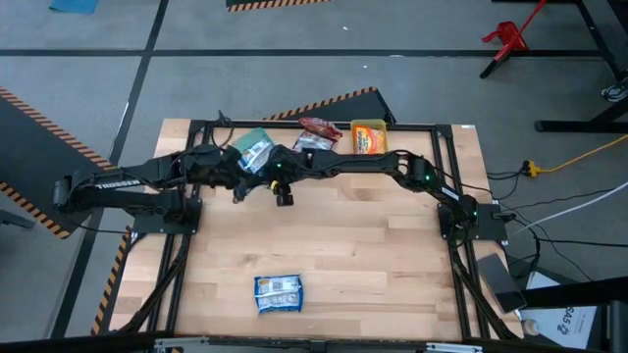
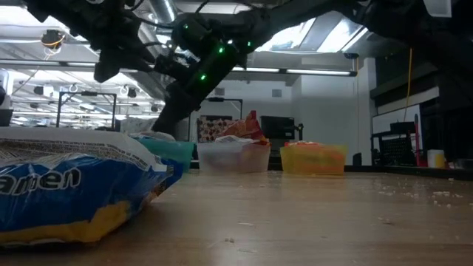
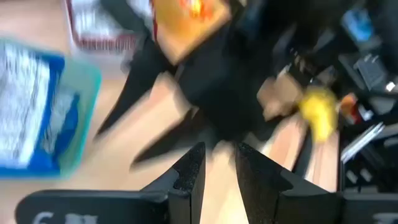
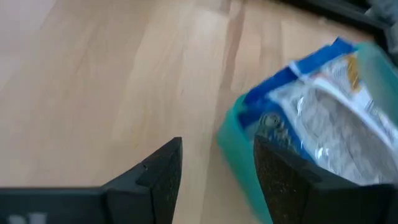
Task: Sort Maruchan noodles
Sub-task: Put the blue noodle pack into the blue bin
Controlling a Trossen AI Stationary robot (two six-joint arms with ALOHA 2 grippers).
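Here, both arms reach in over the far middle of the tabletop [image 1: 343,245]. The left end effector [image 1: 240,188] and the right end effector [image 1: 284,194] hang close together, just beside the green bin [image 1: 251,149]. Both are open and hold nothing. Blue noodles [image 1: 257,151] fill the green bin. Red noodles [image 1: 319,129] stick out of the clear bin [image 1: 312,143], and orange noodles [image 1: 369,141] lie in the yellow bin [image 1: 369,126]. One more blue packet [image 1: 279,292] lies alone at the near edge, well apart from both end effectors. The arms hide part of the green bin. The wrist views are blurry.
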